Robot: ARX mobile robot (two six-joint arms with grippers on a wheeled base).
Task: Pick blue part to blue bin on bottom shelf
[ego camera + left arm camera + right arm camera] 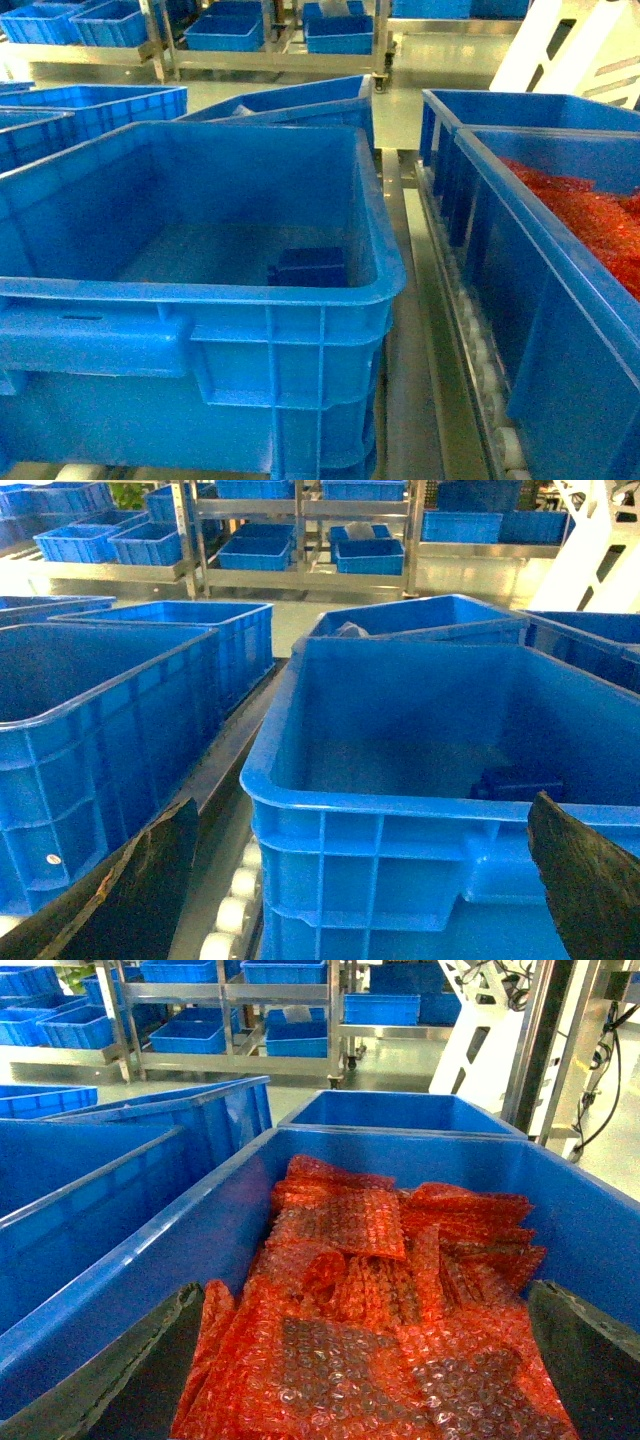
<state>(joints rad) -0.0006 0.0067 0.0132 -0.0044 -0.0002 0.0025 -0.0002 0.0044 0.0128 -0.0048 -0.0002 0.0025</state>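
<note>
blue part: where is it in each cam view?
Head: blue part on the floor of the blue bin, near its right wall.
Left wrist: same part low right inside the bin.
Right wrist: not in view; only the crate of red bubble wrap.
Shared landmark: background shelving rack.

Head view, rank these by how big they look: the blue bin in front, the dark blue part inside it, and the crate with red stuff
1. blue bin, largest.
2. crate with red contents, smaller, though the frame edge crops it, so the gap is unsure.
3. blue part, smallest by far.
</note>
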